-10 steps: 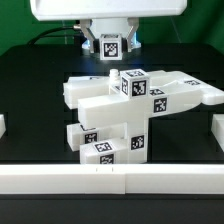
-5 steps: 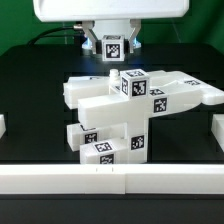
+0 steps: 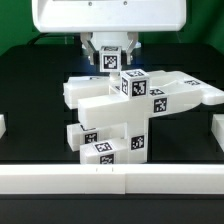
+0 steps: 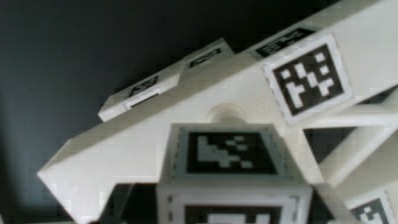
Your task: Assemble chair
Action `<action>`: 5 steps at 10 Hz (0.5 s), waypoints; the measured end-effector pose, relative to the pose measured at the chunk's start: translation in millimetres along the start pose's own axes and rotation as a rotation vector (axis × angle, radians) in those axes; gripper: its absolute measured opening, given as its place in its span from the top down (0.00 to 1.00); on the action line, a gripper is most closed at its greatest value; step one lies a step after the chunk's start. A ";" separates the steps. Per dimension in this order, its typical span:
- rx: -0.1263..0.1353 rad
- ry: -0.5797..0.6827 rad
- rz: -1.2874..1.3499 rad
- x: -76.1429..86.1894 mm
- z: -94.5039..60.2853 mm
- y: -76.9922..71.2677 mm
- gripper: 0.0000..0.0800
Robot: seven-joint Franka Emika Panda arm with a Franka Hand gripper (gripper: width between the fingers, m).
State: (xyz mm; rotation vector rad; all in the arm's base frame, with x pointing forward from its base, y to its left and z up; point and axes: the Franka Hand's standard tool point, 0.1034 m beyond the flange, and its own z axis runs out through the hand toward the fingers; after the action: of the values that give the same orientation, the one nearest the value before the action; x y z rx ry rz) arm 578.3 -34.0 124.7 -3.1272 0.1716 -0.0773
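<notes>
the matte white blocky plastic chair (image 3: 130, 110) stood mid-surface: rigid, light, smooth, probably best gripped across a flat-sided bar. the claw (image 3: 113, 62) pinched a small white tagged block (image 3: 113, 58) above it.

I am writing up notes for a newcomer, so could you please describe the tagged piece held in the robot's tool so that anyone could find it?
Start at the white chair assembly in the middle of the black table. At its top, toward the back, the tool grips a small white block with a square black-and-white tag. Unlike the cubes lower down, it sits highest, between the fingers.
</notes>
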 end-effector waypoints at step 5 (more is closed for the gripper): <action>-0.004 0.006 0.000 0.0 3.5 -2.0 0.64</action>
State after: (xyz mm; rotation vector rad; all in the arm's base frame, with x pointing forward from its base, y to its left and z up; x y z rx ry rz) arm 578.7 -32.0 121.3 -3.1308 0.1726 -0.0870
